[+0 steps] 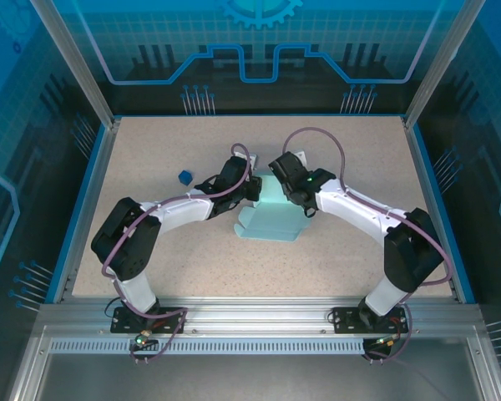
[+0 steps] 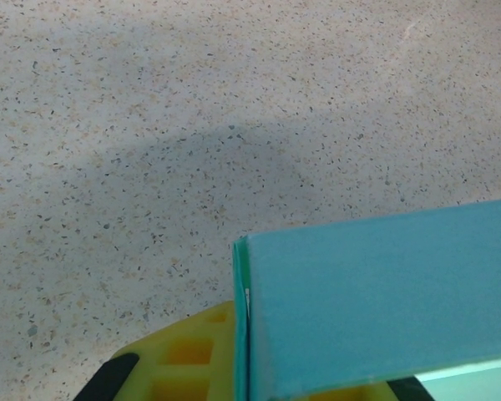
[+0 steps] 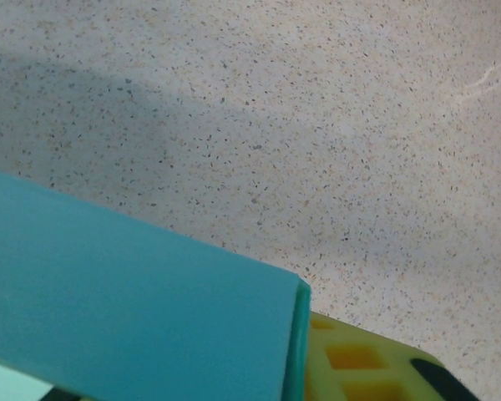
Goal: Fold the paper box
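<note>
Both arms bent inward, wrists close together, left tool closed, right tool jaws hidden

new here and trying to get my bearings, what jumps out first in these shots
A pale sky-blue paper box lies partly folded at the middle of the speckled table, with a panel raised at its far side. Both arms bend in over it, the left gripper and right gripper meeting at that panel from either side. A tiny dark blue object sits alone to the left of them.
</note>
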You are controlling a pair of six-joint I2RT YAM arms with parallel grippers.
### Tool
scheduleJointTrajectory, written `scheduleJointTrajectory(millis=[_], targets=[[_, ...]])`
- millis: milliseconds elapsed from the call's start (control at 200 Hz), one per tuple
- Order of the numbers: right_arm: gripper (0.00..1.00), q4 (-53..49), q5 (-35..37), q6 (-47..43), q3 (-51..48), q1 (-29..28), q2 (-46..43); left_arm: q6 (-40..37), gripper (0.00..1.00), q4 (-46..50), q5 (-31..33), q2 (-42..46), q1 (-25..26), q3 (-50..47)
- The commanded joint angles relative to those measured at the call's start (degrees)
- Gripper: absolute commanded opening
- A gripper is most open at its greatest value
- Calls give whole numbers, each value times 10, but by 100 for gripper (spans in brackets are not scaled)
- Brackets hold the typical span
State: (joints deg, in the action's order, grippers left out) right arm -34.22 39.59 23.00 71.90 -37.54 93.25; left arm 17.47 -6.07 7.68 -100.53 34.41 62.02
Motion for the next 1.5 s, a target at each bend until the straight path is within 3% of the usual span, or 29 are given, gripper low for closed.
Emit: scheduleJointTrajectory(millis=[0,280,630,810,1111,1321,1496], targets=[[19,-14,9,5,30,4,7,-14,4,6,-17,10,4,7],[13,-88,95,25,61,1,58,-16,4,8,-17,10,4,9],[14,-146,157,26,103,5,101,-16,4,14,-12,10,6,11],[27,-90,78,-7,85,-1,57,-16,4,19,-7,6,6,15],[53,-20,-141,-19,36,0,-44,-53,4,94,2,-17,5,53],[57,24,-247,-17,-24,41,-141,-108,4,264,2,-43,-7,111],[58,31,-270,-17,-77,103,-166,-135,4,374,-18,-55,-29,141]])
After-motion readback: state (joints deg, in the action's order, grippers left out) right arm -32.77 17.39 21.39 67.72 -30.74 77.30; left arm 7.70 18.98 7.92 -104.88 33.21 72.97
